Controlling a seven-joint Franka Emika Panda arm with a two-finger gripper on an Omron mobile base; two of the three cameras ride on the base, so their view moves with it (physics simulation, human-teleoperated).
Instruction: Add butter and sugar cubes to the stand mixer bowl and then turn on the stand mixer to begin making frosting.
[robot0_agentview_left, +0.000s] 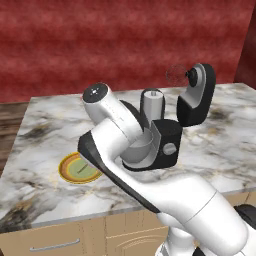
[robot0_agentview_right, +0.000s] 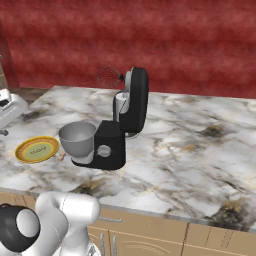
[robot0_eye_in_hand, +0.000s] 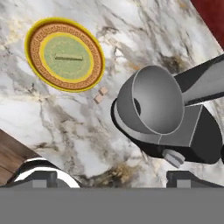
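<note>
My black mixer (robot0_agentview_right: 117, 135) stands on marble, head tilted back, whisk raised. Its grey bowl (robot0_eye_in_hand: 156, 105) sits empty on the base. The thin butter (robot0_eye_in_hand: 68, 57) lies on the plate; two pale sugar cubes (robot0_eye_in_hand: 101, 95) rest between plate and bowl.

No text, label, brand, number or sign can be read anywhere. The plate (robot0_eye_in_hand: 36, 69) carries only an ornamental key-pattern band inside its yellow rim, and the stand mixer (robot0_agentview_right: 117, 142) bears no legible marking.
</note>
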